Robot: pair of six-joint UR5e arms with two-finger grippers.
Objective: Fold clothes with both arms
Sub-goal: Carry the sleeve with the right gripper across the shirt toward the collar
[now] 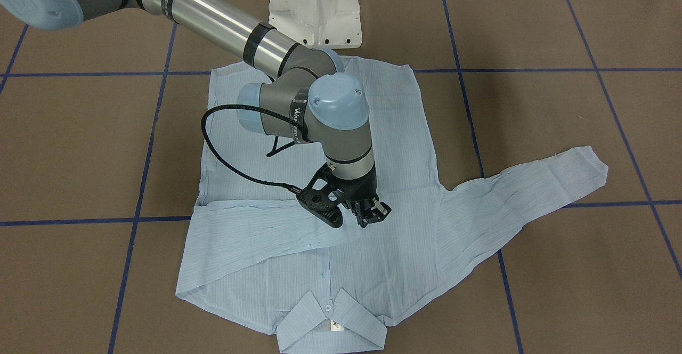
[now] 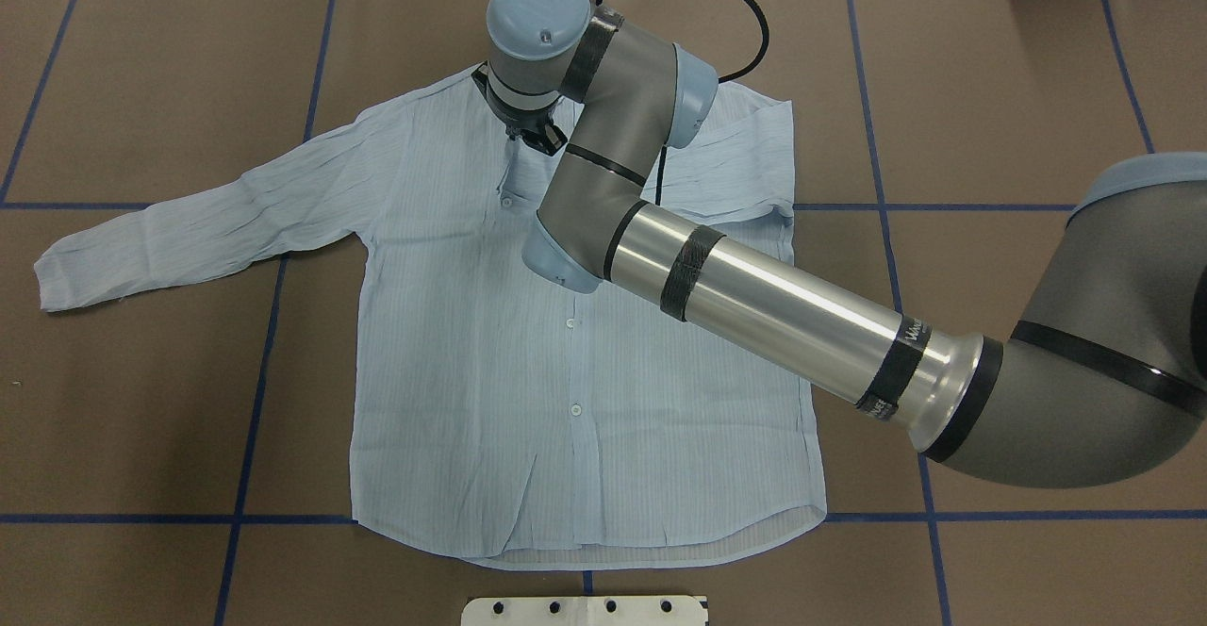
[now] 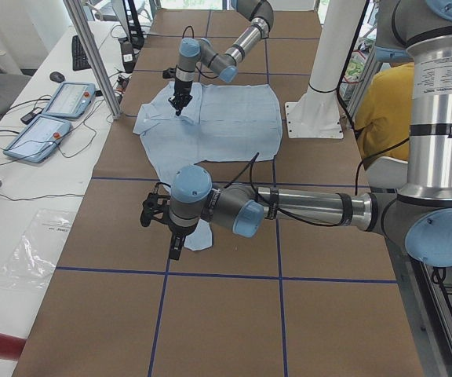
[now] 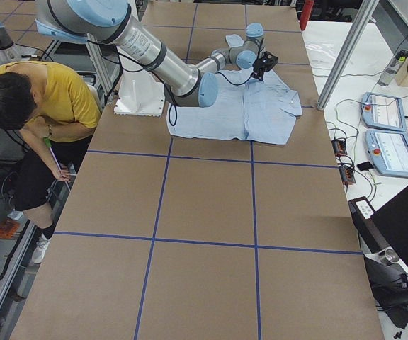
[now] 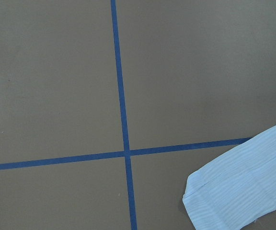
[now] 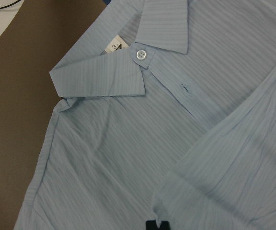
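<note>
The shirt (image 2: pixel 566 343) is light blue with thin stripes. It lies flat on the brown table (image 2: pixel 990 89), front side up. A row of small white buttons (image 2: pixel 570 322) runs down its middle. Its collar (image 1: pixel 330 322) is at the far end from my white base (image 1: pixel 314 7), and its bottom hem is near the base. A little white label (image 1: pixel 337 326) peeks out inside the collar, and 1 button (image 6: pixel 139 54) sits right under it. The sleeve on my right side (image 1: pixel 256 226) is folded over the chest and lies across it like a band. The sleeve on my left side (image 2: pixel 189 230) sticks out flat on the table and looks a bit crinkly. Its cuff (image 5: pixel 243 187) lies close to where 2 blue tape lines (image 5: pixel 121 96) cross. My right gripper (image 1: pixel 374 216) points down over the chest, at the end of the folded sleeve and not far from the collar. Its fingers are shut. My left gripper (image 3: pixel 174 247) hangs high up near the end of the sleeve that sticks out. It shows only small from the side, so I cannot tell how its fingers stand.
</note>
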